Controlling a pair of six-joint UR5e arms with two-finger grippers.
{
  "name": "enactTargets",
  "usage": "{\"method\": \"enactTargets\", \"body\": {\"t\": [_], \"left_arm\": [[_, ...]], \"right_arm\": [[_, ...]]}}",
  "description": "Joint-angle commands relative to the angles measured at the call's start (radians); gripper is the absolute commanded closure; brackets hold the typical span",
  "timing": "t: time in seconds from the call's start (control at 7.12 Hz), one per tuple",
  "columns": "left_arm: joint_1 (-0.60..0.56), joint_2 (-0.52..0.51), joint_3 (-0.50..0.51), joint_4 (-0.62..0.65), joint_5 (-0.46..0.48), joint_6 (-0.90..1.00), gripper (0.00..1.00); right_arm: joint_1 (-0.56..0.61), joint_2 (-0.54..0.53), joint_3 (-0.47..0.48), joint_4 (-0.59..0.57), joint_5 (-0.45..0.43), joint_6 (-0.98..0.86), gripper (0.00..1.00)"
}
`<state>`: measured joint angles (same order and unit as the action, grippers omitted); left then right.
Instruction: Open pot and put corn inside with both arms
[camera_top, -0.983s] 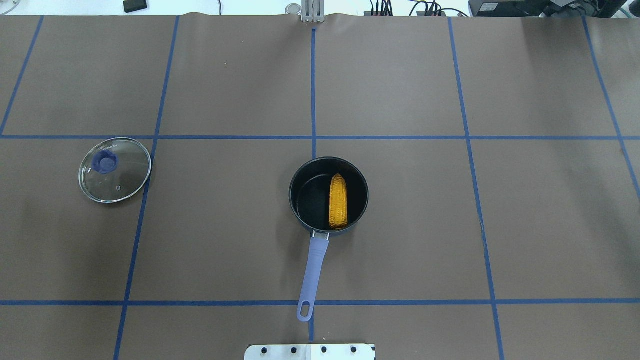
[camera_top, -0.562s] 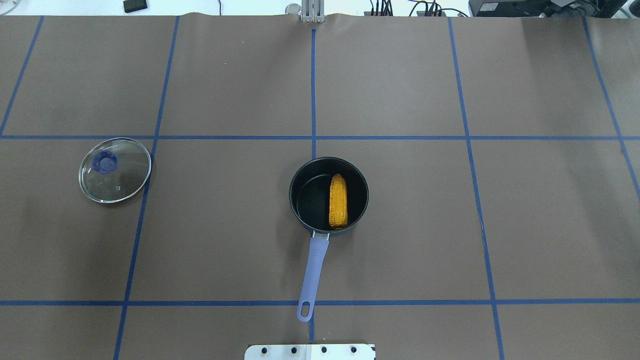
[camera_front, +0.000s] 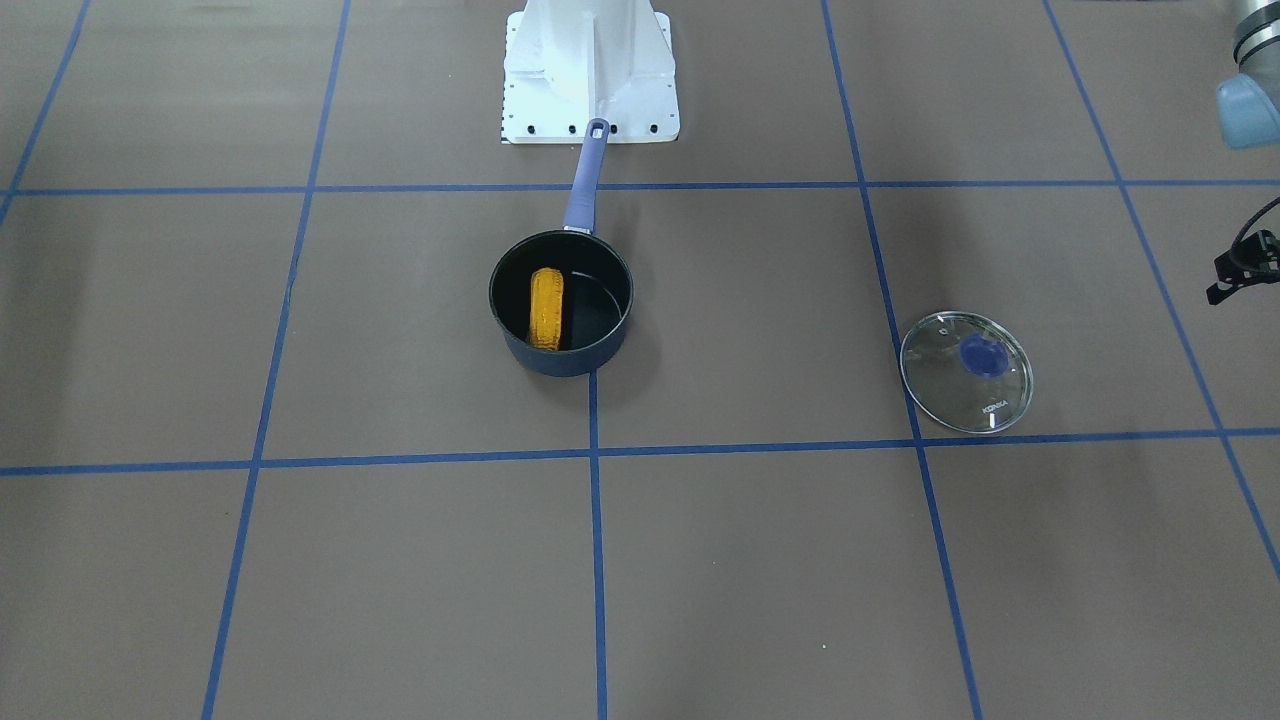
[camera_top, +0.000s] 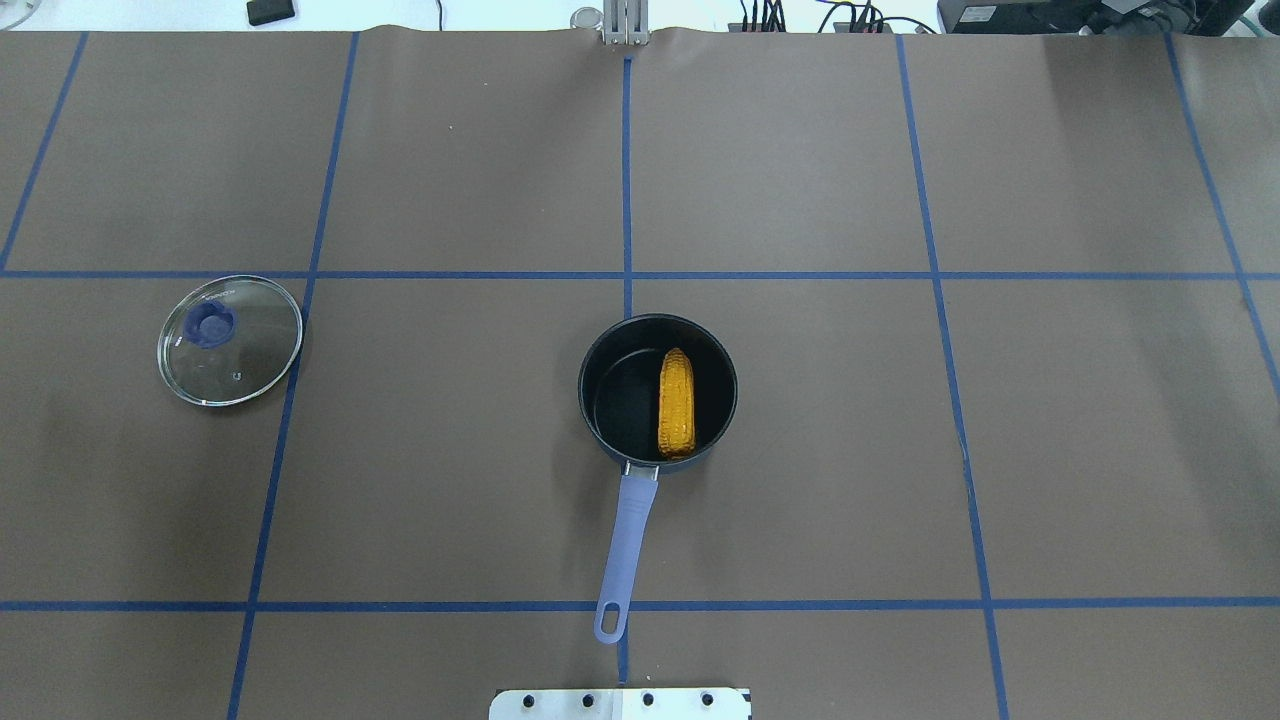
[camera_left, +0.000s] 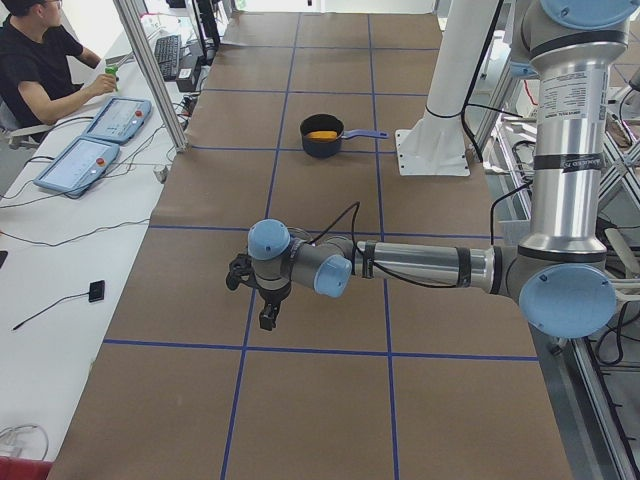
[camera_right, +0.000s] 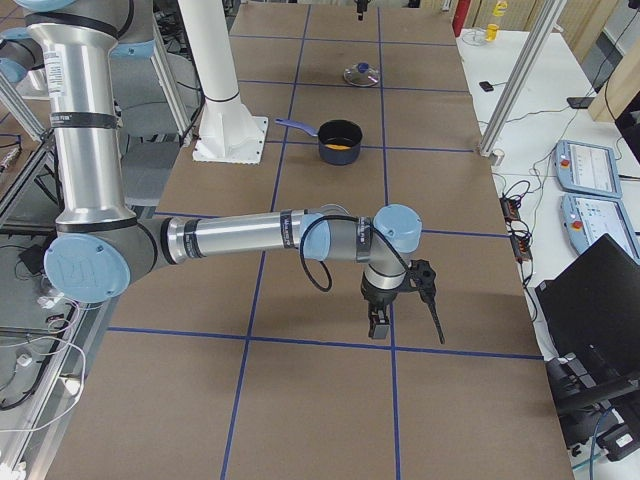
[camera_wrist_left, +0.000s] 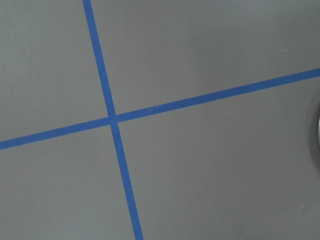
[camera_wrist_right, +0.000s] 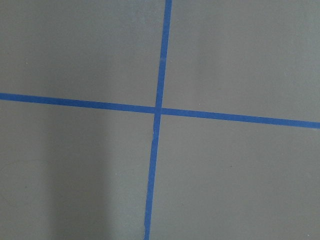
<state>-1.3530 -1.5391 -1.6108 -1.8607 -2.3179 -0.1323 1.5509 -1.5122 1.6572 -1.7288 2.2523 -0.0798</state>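
Note:
The dark navy pot stands open at the table's middle, its purple-blue handle pointing toward the robot base. The yellow corn lies inside it, along the right side; it also shows in the front view. Neither gripper is in the overhead view. My left gripper hangs well above bare table at the left end, far from the pot. My right gripper hangs high at the right end. Both are open. Both wrist views show brown paper and blue tape, the left one also the lid's rim.
The round glass lid with a blue knob lies flat on the table left of the pot, also in the front view. The white robot base plate stands behind the pot handle. An operator sits at a side desk.

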Motion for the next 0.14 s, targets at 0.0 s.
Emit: {"method": "enactTargets", "body": {"t": [0.0], "left_arm": [[0.000,0.000,0.000,0.000,0.000,0.000,0.00]], "right_arm": [[0.000,0.000,0.000,0.000,0.001,-0.002,0.00]]}}
